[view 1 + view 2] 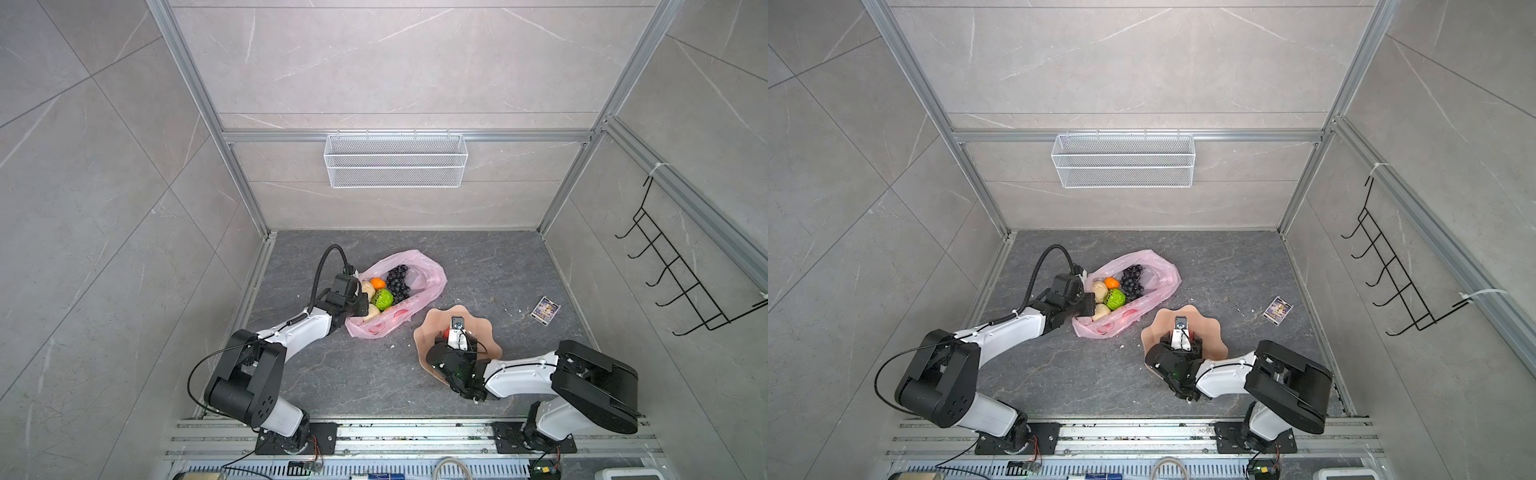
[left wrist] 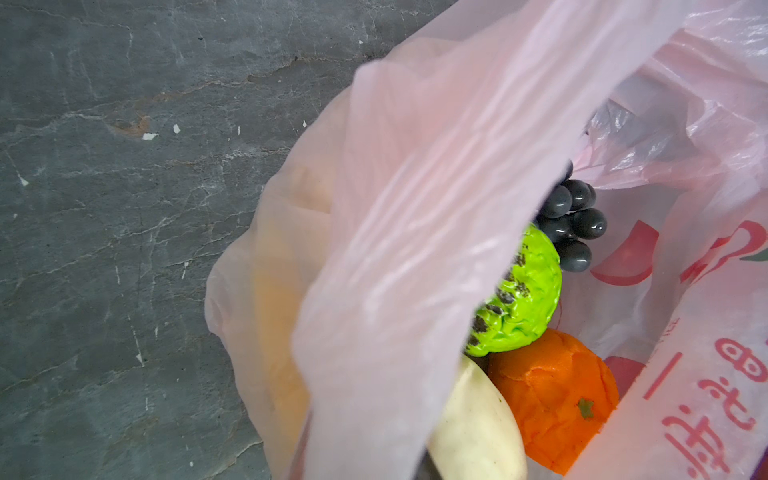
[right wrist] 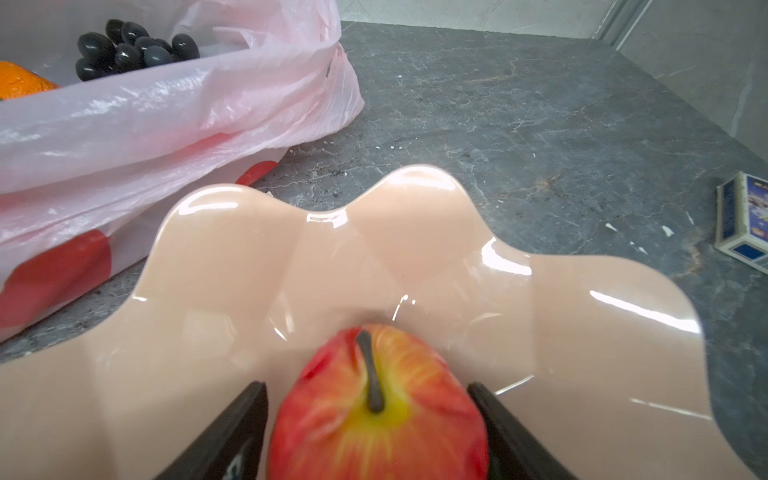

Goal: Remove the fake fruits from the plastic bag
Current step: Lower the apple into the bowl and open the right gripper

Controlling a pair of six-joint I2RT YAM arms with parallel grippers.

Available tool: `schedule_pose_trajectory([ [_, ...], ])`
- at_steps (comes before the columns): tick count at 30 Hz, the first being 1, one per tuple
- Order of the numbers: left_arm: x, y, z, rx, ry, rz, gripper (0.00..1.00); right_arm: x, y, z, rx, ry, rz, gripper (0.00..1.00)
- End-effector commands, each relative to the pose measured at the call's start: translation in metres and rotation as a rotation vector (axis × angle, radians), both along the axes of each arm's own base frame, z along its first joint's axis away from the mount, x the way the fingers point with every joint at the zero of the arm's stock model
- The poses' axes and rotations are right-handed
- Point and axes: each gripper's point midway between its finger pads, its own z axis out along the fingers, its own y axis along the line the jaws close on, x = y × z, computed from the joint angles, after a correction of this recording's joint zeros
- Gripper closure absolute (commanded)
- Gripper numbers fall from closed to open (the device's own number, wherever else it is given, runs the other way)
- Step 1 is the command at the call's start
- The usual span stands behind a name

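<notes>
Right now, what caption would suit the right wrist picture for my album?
Red apple between the fingers of the right tool, over the wavy peach dish, pink bag of fruit behind.

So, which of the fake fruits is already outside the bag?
The red apple: it lies in the peach dish, between the right gripper's jaws. All other fruits in view still sit inside the pink bag.

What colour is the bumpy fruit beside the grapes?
The bumpy plastic fruit is bright green, dark-flecked; clearest in left wrist view.
</notes>
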Motion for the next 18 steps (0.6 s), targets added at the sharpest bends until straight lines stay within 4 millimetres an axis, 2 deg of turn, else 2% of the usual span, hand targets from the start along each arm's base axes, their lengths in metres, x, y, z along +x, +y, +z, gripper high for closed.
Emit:
schedule_pose_trajectory([
  [1, 0.007, 0.000, 0.013, 0.017, -0.043, -0.005, 1.00, -0.003, -0.004, 0.001, 0.016, 0.008, -0.007, 0.22],
  [12, 0.006, 0.000, 0.014, 0.014, -0.046, -0.007, 1.00, -0.004, -0.007, 0.010, 0.026, 0.010, -0.015, 0.21],
  [15, 0.007, 0.000, 0.014, 0.015, -0.046, -0.006, 1.00, -0.004, -0.009, 0.020, 0.031, 0.007, -0.026, 0.18],
  [18, 0.006, 0.000, 0.015, 0.013, -0.047, -0.008, 1.00, -0.005, -0.009, 0.039, 0.039, -0.001, -0.022, 0.18],
])
